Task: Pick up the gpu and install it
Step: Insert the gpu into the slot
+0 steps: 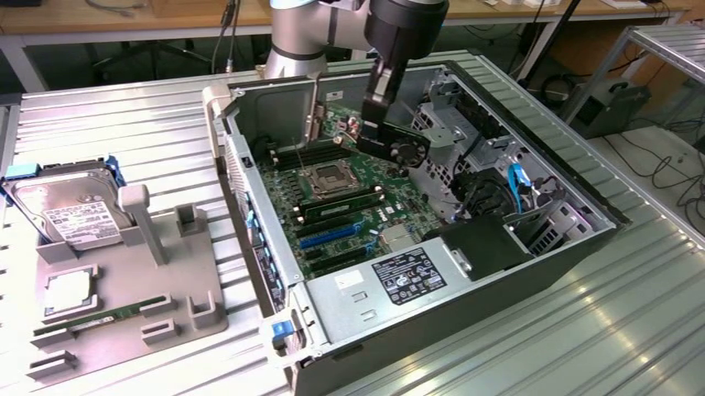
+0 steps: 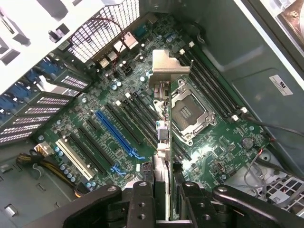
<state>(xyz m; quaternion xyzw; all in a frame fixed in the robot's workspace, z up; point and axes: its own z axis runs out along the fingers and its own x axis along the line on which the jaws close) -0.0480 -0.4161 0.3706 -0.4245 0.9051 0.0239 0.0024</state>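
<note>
The end effector (image 2: 164,192) is closed to a narrow gap on the gpu (image 2: 163,133). Its two black fingers (image 2: 142,202) pinch the thin card by its flat faces, so the card juts straight out ahead of the fingertips, seen edge-on. Gripping across the faces looks deliberate: it leaves the card's long edges free, though the board is still at a slant to the slots it must meet. At the end farthest from the end effector sits the silvery, folded-metal end bracket (image 2: 168,66), turned toward the perforated rear wall of the computer case (image 1: 474,272), where such a bracket would have to sit. Beyond the card lies the green motherboard (image 2: 216,142), densely studded with small components. The card appears to hang over it rather than touch it, though the gap cannot be judged. To one side of the held card runs the long blue slot (image 2: 116,135), and farther out on that side a white slot (image 2: 73,159). Close on the other side is the square, metal-framed CPU socket (image 2: 190,111). The card does not line up with the blue slot, so seating is not done. The case lies on its side, open face up, on the ribbed metal table (image 1: 132,124), which gives the arm access from above. Well away from the end effector, outside the case, a grey moulded holder (image 1: 165,305) keeps a silver hard drive (image 1: 66,214) propped up and a slim green RAM stick (image 1: 88,322) lying flat.
</note>
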